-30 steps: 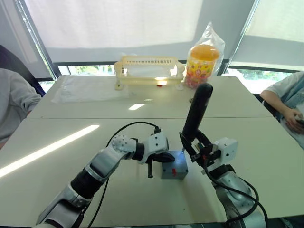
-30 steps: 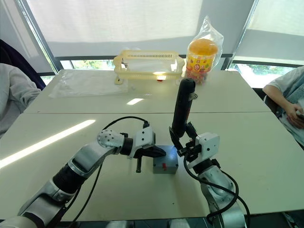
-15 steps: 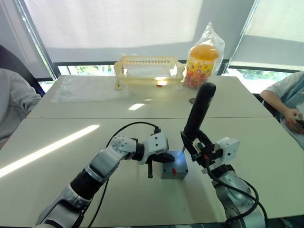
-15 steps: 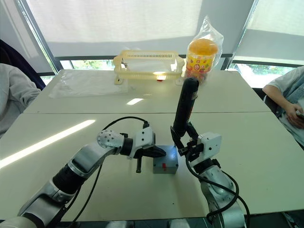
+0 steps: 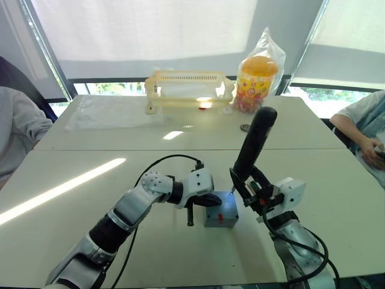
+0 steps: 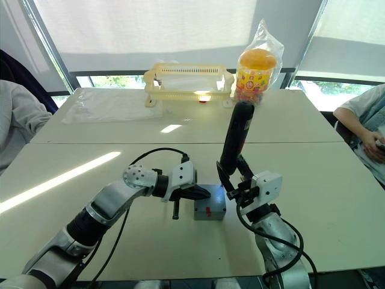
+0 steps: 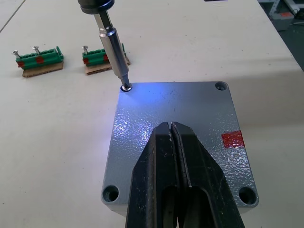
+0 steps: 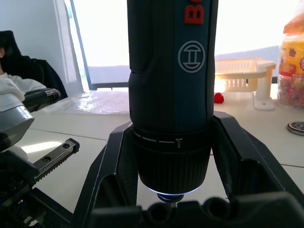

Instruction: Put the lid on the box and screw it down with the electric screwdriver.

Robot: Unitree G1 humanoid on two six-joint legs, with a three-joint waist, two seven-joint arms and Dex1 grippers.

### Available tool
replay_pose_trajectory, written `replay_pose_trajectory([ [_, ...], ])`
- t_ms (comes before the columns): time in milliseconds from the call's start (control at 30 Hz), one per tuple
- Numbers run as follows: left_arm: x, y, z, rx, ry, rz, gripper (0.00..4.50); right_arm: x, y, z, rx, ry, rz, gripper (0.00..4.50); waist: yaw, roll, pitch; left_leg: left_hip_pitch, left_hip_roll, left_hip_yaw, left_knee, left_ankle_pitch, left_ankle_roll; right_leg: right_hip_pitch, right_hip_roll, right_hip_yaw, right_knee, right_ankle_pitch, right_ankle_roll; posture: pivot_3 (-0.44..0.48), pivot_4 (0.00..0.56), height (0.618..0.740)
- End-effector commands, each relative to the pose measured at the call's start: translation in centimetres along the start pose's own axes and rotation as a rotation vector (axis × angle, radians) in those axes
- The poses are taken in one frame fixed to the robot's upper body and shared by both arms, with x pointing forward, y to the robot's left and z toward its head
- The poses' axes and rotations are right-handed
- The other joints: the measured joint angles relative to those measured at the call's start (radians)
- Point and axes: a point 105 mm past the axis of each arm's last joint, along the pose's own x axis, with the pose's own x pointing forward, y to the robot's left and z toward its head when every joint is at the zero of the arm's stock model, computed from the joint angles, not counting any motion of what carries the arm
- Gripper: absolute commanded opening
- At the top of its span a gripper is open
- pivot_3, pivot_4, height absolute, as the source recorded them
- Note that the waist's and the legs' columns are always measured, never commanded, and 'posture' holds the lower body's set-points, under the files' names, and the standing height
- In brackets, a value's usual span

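Sitting near the front edge of the pale worktop [image 5: 72,180], the grey box [image 5: 221,218] has its lid [image 7: 180,137] already on top, with open surface all round it. The lid is a speckled grey square with rounded corners, a recessed screw hole at each corner and a small red patch by one edge; another red mark shows on the box's front wall.

The left gripper [image 7: 172,142] lies flat on the lid, its two black fingers pressed together with no gap between them and pinching nothing. The right gripper [image 8: 171,156] clamps its fingers on either side of the electric screwdriver [image 5: 252,144], a thick black cylinder standing nearly upright and leaning slightly away from the robot. Its thin metal bit [image 7: 113,52] rests on the screw in one far corner hole, and a bluish glow falls on the lid there.

Just beyond the box lie two small green connector blocks [image 7: 40,57] on brown bases, close to the bit. Farther back, side by side, stand a cream plastic rack [image 5: 188,90] and a bagged yellow jar [image 5: 255,81]. People sit at both side edges of the worktop.
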Motion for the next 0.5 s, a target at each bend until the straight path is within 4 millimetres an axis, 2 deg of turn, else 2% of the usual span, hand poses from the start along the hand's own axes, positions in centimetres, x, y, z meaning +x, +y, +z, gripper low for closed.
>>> replay_pose_trajectory([
  [33,0.1,-0.5,-2.4,-0.047,0.085,-0.006,0.0,-3.2,0.4,-8.1,0.008,0.351,0.041,1.78,0.0,0.0,0.0,0.0,0.0,0.0,0.0,0.0,0.0,0.0,0.0,0.0,0.0,0.0,0.0,0.0,0.15,0.74],
  [233,-0.1,-0.3,-2.4,-0.045,0.089,-0.004,0.0,-3.1,0.3,-7.8,0.035,0.303,0.056,1.78,0.001,0.0,0.0,0.001,0.0,0.0,-0.004,0.0,0.0,0.0,0.0,0.0,-0.003,0.0,0.0,0.0,0.15,0.74],
  [500,-0.3,-0.6,-2.7,-0.051,0.102,-0.014,0.0,-3.7,-0.2,-8.8,0.138,0.294,0.027,1.78,-0.001,-0.001,-0.001,0.001,0.0,0.0,-0.005,0.0,0.0,0.001,0.0,-0.001,-0.004,0.0,0.0,0.0,0.15,0.74],
])
